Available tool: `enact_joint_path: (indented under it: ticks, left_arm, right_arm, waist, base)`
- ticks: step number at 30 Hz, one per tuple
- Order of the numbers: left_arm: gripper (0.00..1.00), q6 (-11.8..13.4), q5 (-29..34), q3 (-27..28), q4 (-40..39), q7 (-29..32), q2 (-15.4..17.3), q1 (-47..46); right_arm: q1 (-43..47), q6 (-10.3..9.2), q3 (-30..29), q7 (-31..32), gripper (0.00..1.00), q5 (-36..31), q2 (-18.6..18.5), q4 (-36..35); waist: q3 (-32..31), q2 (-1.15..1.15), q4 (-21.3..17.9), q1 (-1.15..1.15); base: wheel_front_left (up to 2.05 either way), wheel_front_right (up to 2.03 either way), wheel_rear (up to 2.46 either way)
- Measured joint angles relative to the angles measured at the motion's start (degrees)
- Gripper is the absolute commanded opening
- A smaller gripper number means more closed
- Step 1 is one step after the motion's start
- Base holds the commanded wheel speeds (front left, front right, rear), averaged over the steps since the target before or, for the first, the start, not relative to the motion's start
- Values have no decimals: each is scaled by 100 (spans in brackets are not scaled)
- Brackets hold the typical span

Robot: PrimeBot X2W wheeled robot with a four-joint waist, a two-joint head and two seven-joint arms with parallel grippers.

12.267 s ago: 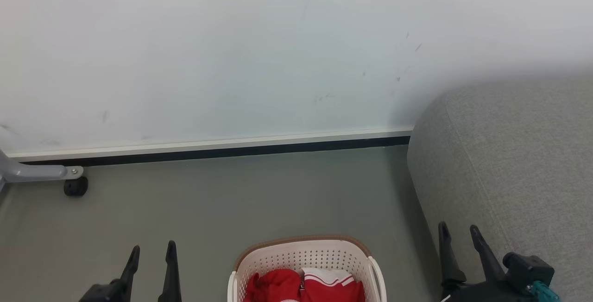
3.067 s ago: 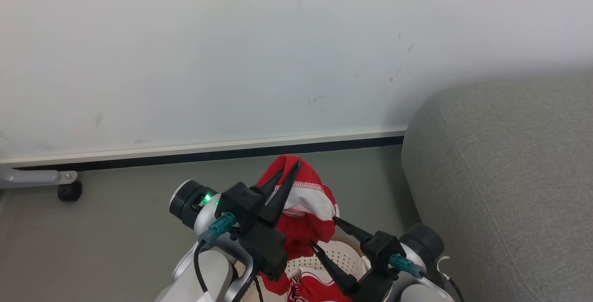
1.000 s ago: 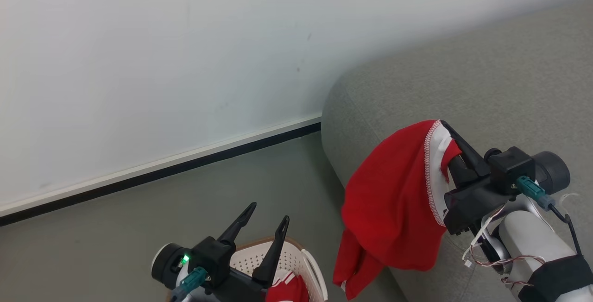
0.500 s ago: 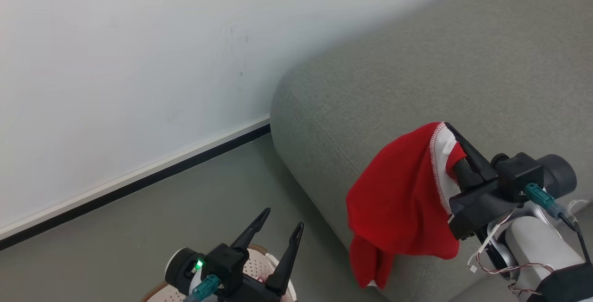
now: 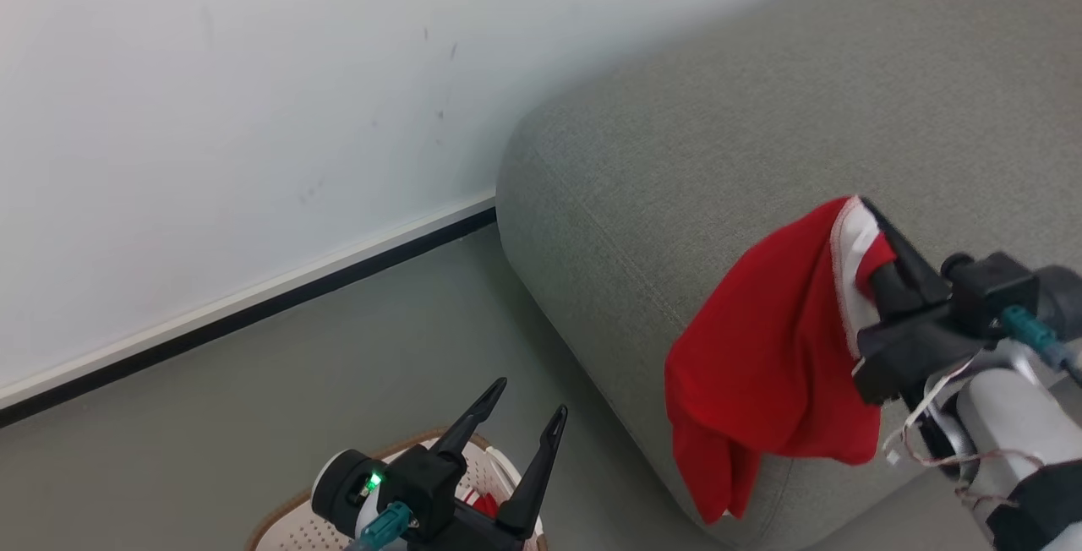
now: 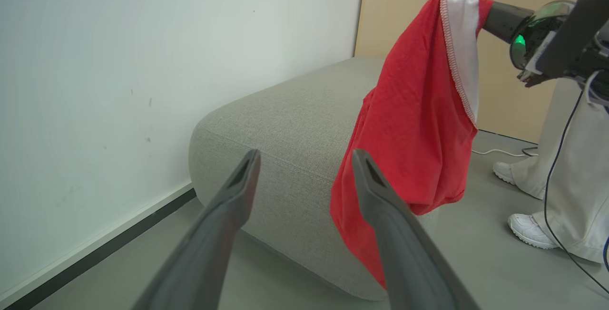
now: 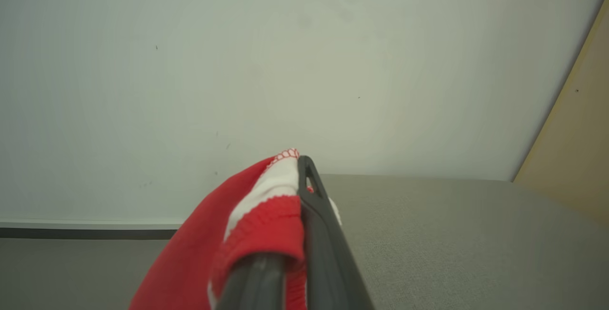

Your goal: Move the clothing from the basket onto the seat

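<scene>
Holding a red sports garment with a white panel and white stitched trim [image 5: 761, 365], the right gripper [image 5: 866, 213] has its two dark fingers pressed together on the white-trimmed edge. The cloth hangs beneath them in one long fold. It hangs at the near edge of the large grey fabric-upholstered seat [image 5: 718, 154], with its tail dropping past that edge and down the seat's side. I cannot tell whether the cloth touches the upholstery.

The step in hand looks like the placing, and it needs more reach. Most of the garment's weight hangs off the edge, so letting go here would probably send it sliding to the floor. A better move is to carry it inward, well away from the edge and the rounded corner. Lower it until the tail pools on the top, and only then part the fingers.

The left gripper [image 5: 529, 396] waits with its fingers spread wide above the cream-white perforated plastic basket [image 5: 283, 530]. A scrap of a second red garment [image 5: 483, 502] shows inside the basket.
</scene>
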Motion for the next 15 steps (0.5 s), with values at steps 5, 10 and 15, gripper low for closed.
enact_joint_path:
  ticks: [5, 10, 15]
  left_arm:
    - [100, 98, 16, 47, -227, 30, 40, -20]
    - [100, 149, 38, 167, -480, 66, 102, -177]
    - [100, 194, 90, 246, -755, 136, 199, -400]
  right_arm:
    - [-789, 55, -256, 57, 0, 97, -45, 196]
    - [-1773, 54, -597, 209, 0, 303, -75, 573]
    - [-2724, 53, -871, 345, 0, 369, -263, 975]
  waist:
    - [213, 0, 108, 0]
    - [527, 0, 248, 0]
    - [886, 0, 437, 1]
  base:
    - [0, 0, 0]
    - [0, 0, 0]
    - [0, 0, 0]
